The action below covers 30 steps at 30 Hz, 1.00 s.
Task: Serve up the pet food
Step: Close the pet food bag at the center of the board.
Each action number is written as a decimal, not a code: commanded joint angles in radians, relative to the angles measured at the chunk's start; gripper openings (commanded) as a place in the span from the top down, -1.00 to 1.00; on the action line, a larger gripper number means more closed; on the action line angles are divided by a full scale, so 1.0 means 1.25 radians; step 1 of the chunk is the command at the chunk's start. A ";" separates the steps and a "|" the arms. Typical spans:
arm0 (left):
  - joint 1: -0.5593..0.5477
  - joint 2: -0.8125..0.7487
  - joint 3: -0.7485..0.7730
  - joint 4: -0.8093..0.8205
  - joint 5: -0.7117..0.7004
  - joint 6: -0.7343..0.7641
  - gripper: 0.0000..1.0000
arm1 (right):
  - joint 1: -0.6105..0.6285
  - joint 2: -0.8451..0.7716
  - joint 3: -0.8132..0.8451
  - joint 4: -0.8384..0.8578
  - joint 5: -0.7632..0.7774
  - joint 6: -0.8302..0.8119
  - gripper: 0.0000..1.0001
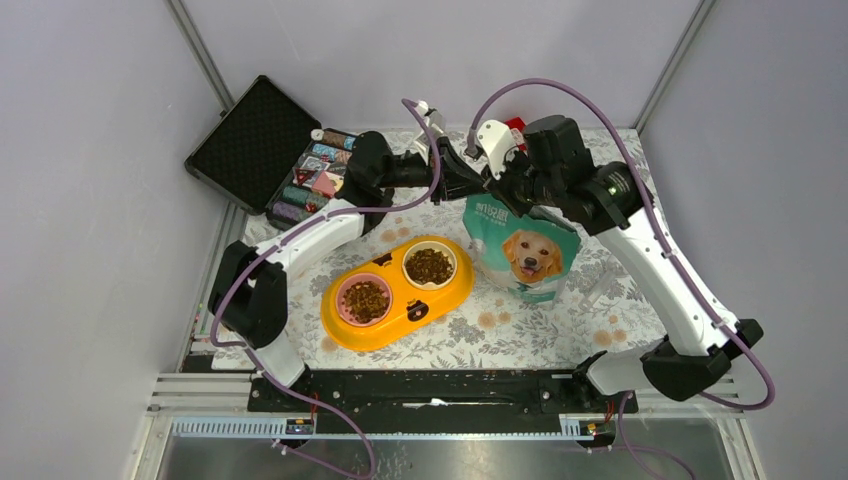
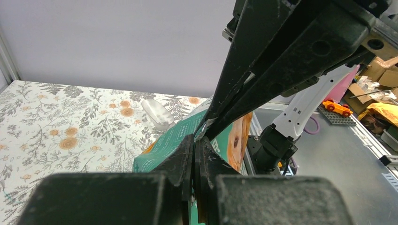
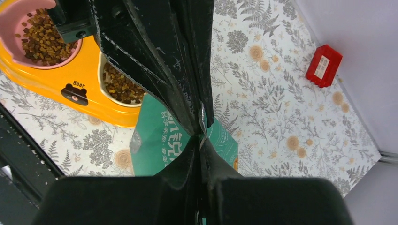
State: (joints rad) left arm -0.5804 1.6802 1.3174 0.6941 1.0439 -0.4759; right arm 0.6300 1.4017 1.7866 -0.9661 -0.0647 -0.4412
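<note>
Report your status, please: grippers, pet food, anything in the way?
Grippers: left gripper and right gripper both shut on the pouch top edge. Task: pet food in both bowls of the yellow feeder. No obstacle seen between them.

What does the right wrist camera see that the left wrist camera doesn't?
Only the right wrist view: the orange feeder with kibble in both bowls, and a red box. Only the left wrist view: an orange toy car off the table and a clear scoop-like thing on the cloth. Both: the teal pouch, the flowery cloth, and the left gripper and right gripper shut on the pouch's top.
</note>
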 commanded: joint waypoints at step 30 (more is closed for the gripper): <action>0.048 -0.084 -0.002 0.080 -0.068 0.020 1.00 | -0.098 -0.074 0.012 -0.177 -0.108 -0.004 -0.07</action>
State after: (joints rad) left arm -0.5709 1.6630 1.2995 0.6819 1.0237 -0.4637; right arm 0.5129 1.2629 1.7203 -1.1484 -0.1223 -0.4713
